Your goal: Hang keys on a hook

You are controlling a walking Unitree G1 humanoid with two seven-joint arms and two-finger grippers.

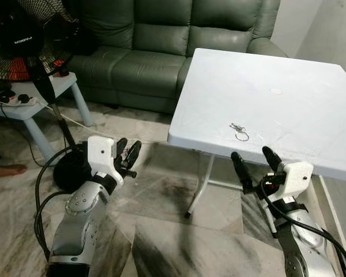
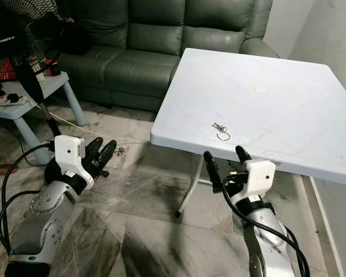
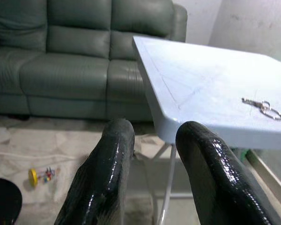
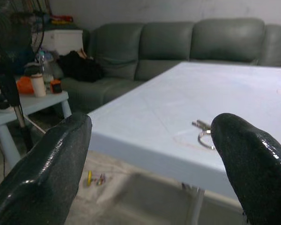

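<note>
Right gripper [image 1: 255,160] open, just in front of table [image 1: 300,86] edge; keys [image 1: 238,131] near.

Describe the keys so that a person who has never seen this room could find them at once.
Find the white folding table in front of the green sofa. The keys lie flat near its front edge, just beyond the open right gripper. They are a small silver bunch on a round ring, the only metal thing on the top; the one other mark there is a faint pale spot farther back.

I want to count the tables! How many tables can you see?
2. The white folding table stands in front of the right gripper, keys near its front edge. A small pale side table sits left, by the sofa.
</note>
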